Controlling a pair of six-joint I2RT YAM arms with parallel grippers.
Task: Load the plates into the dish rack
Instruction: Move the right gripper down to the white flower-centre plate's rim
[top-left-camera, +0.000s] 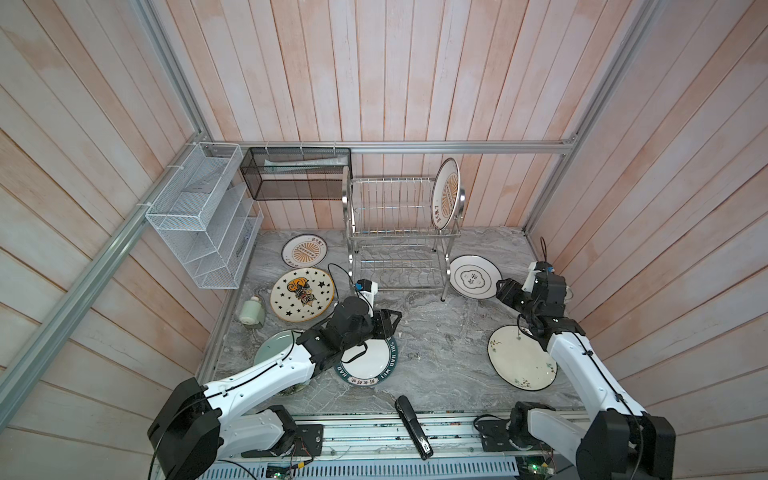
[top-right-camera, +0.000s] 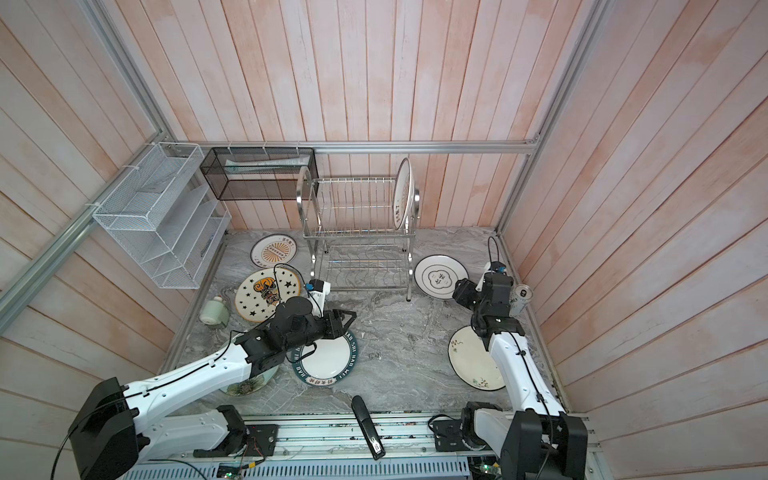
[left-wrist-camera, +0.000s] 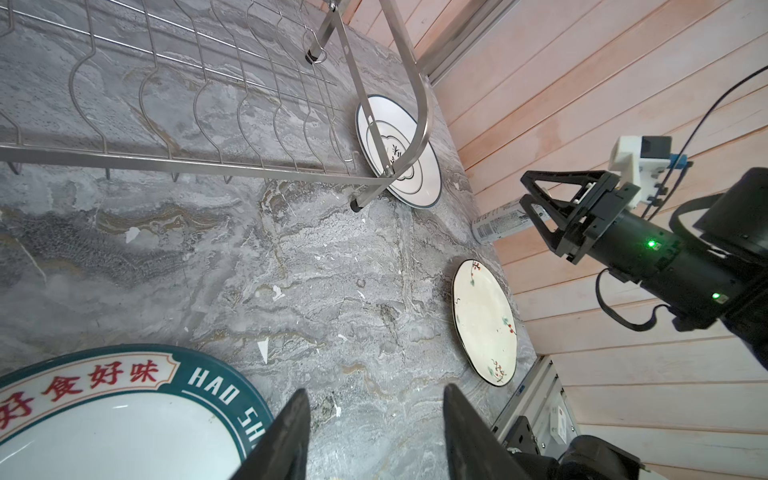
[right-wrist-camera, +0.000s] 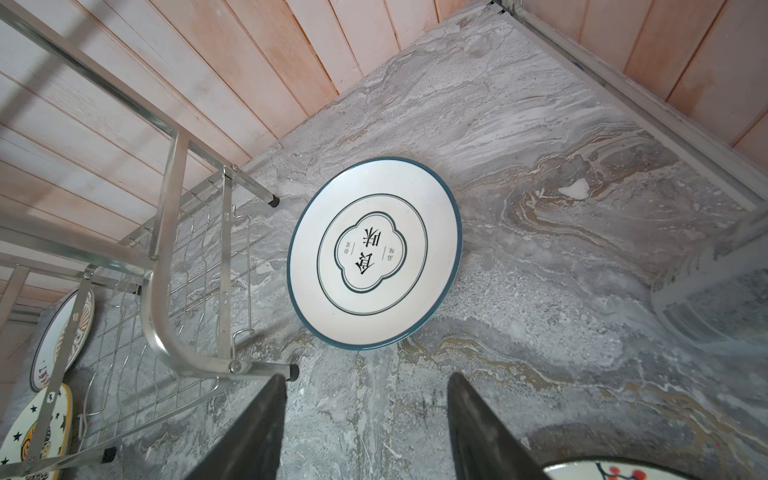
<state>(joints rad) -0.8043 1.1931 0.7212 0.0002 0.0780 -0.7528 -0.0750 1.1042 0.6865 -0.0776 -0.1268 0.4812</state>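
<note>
The steel dish rack (top-left-camera: 399, 232) stands at the back, with one sunburst plate (top-left-camera: 445, 193) upright at the right end of its top tier. Flat on the table lie a sunburst plate (top-left-camera: 304, 250), a star plate (top-left-camera: 302, 294), a pale green plate (top-left-camera: 272, 345) partly under my left arm, a teal-rimmed lettered plate (top-left-camera: 370, 363), a blue-rimmed white plate (right-wrist-camera: 374, 253) and a cream flower plate (top-left-camera: 519, 357). My left gripper (left-wrist-camera: 376, 390) hovers open and empty beside the lettered plate's rim. My right gripper (right-wrist-camera: 368, 376) is open and empty, just short of the blue-rimmed plate.
A white mesh organizer (top-left-camera: 203, 216) and a black mesh basket (top-left-camera: 297, 174) hang on the back left walls. A green dispenser (top-left-camera: 250, 311) sits at the left edge, a black stapler-like tool (top-left-camera: 411, 426) at the front edge, and a can (top-right-camera: 521, 299) stands by the right wall.
</note>
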